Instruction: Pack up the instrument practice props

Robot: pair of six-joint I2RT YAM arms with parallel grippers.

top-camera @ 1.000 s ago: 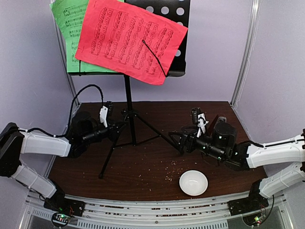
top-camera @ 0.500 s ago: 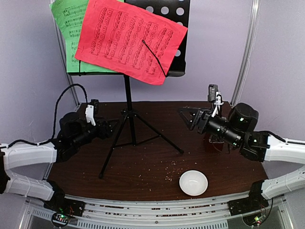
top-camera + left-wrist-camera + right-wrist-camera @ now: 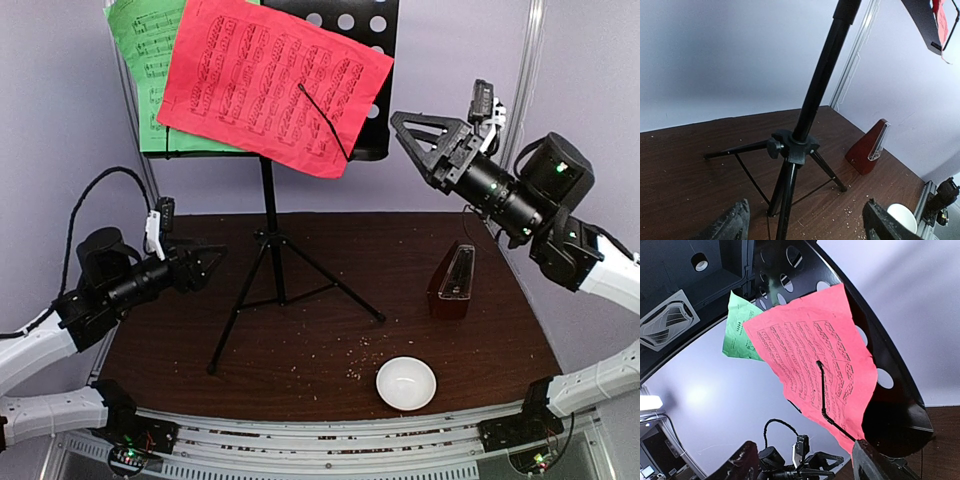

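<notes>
The black music stand (image 3: 268,240) stands on its tripod at the table's middle. Its perforated desk (image 3: 365,40) carries a red music sheet (image 3: 270,85) over a green one (image 3: 140,60), and a wire arm (image 3: 325,122) lies across the red sheet. The red-brown metronome (image 3: 452,285) sits upright at the right. My left gripper (image 3: 200,262) is open, low and left of the tripod hub (image 3: 792,147), touching nothing. My right gripper (image 3: 420,140) is open and raised beside the desk's right edge. It faces the red sheet (image 3: 815,370) and the green sheet (image 3: 740,335).
A white bowl (image 3: 406,383) sits near the front edge, right of centre. Crumbs dot the wood around the tripod's right foot (image 3: 380,318). The back wall stands close behind the stand, with a metal frame post (image 3: 515,110) at the right.
My left gripper opened and drew back left from the stand's left leg. My right arm rose from the table near the tripod's right foot to desk height, uncovering the metronome.
</notes>
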